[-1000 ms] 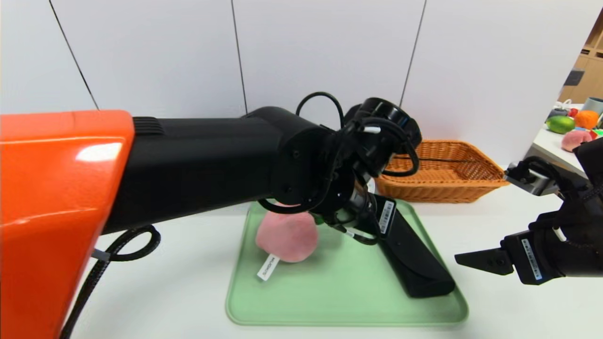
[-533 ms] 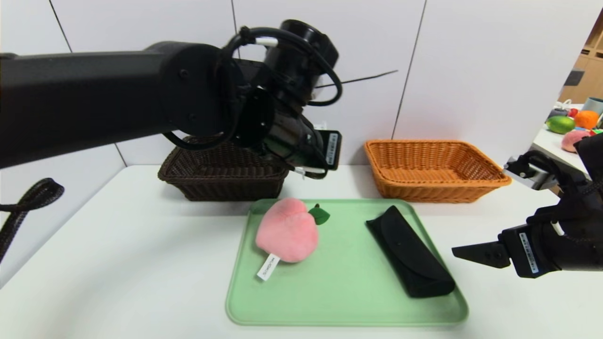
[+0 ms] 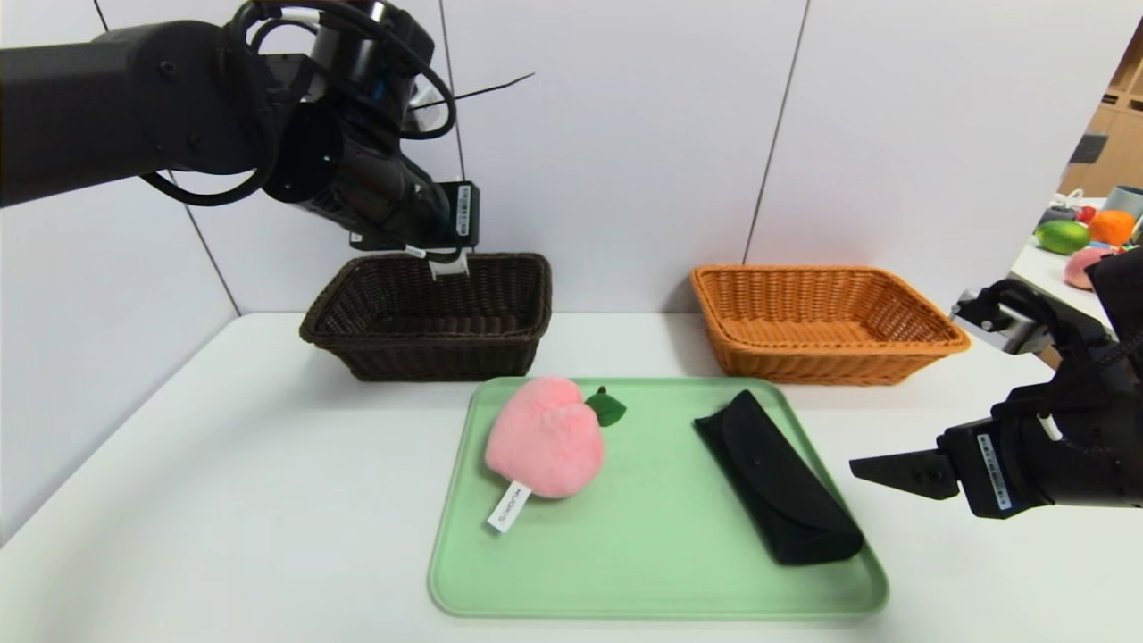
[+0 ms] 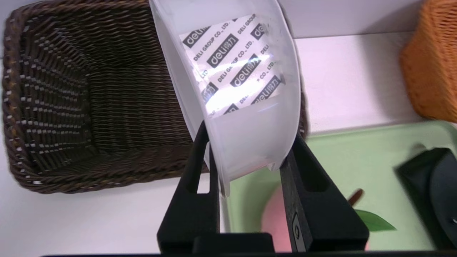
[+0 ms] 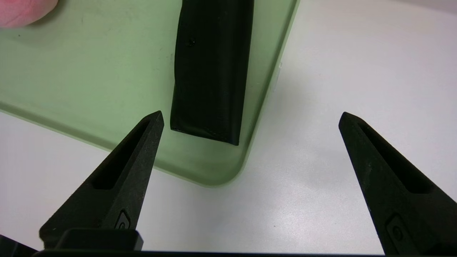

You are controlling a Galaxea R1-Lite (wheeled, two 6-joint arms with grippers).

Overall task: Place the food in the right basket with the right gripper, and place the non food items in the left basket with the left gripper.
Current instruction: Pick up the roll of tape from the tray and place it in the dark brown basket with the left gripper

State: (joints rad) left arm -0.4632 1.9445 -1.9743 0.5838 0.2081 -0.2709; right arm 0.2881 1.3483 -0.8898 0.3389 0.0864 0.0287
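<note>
The left gripper (image 4: 246, 157), clamped on a white tape roll (image 4: 232, 89), hung above the dark basket (image 3: 429, 313); released off-centre, the roll risked striking the rim. The right gripper (image 5: 250, 121) waited open.

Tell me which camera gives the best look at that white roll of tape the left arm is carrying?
The left wrist view: the tape roll fills it, printed label readable, clamped in the left tool beside the dark basket. The head view shows only a small white bit under that tool. The right wrist view misses it entirely.
</note>
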